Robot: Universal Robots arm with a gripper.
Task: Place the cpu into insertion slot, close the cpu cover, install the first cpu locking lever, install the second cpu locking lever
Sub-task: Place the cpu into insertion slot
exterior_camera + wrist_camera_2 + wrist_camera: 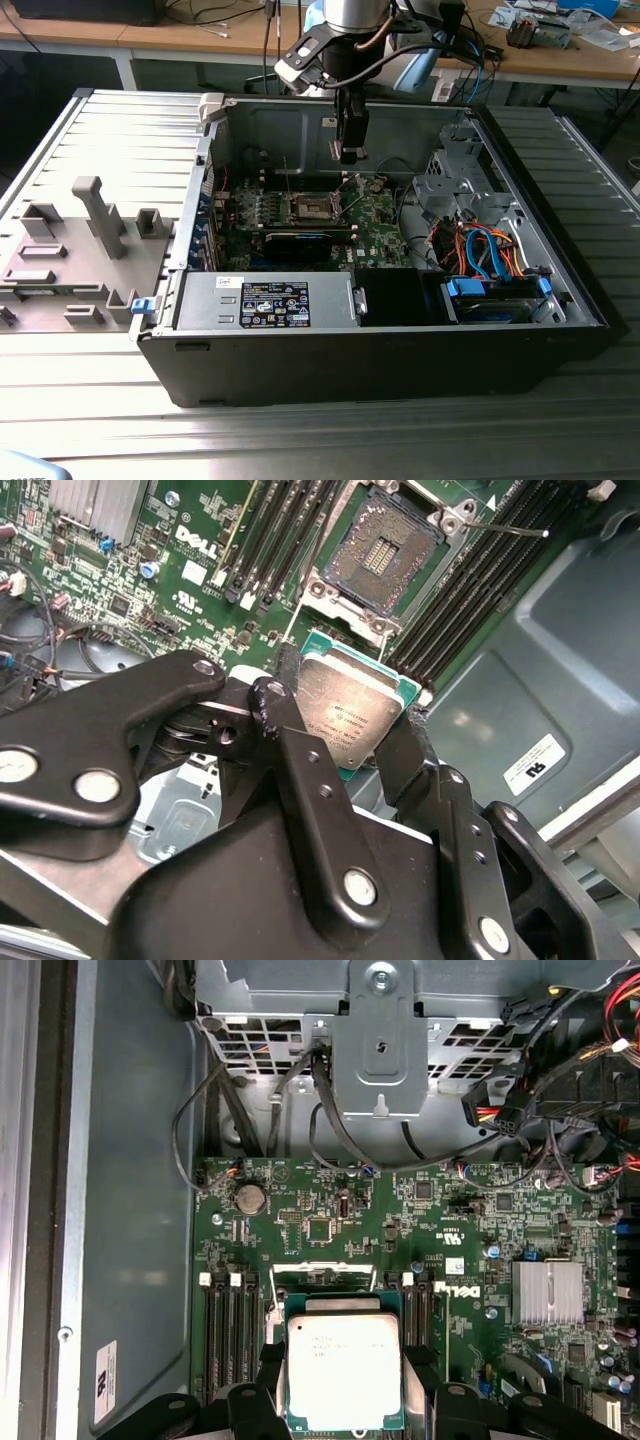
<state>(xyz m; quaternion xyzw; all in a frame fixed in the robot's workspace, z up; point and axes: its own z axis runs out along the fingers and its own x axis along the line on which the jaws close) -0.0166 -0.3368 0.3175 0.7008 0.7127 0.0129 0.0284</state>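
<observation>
My gripper (345,728) is shut on the cpu (350,712), a flat silver-topped chip with a green edge, held by two opposite sides between black fingers (398,755). The insertion slot (385,548) lies open on the green motherboard (190,560), its dark centre bare and apart from the chip. A thin wire lever (505,525) juts out beside it. In the first wrist view the cpu (343,1368) hangs over the board, and a silvery edge, likely the raised cpu cover (325,1273), shows just beyond it. In the exterior view the gripper (348,152) hovers above the insertion slot (313,207).
The board sits inside an open black computer case (400,350) lying on a ribbed metal table. Memory slots (275,535) flank the socket. A drive cage (455,180), orange and blue cables (480,250), a power supply (265,300) and a grey fixture block (95,215) surround the work area.
</observation>
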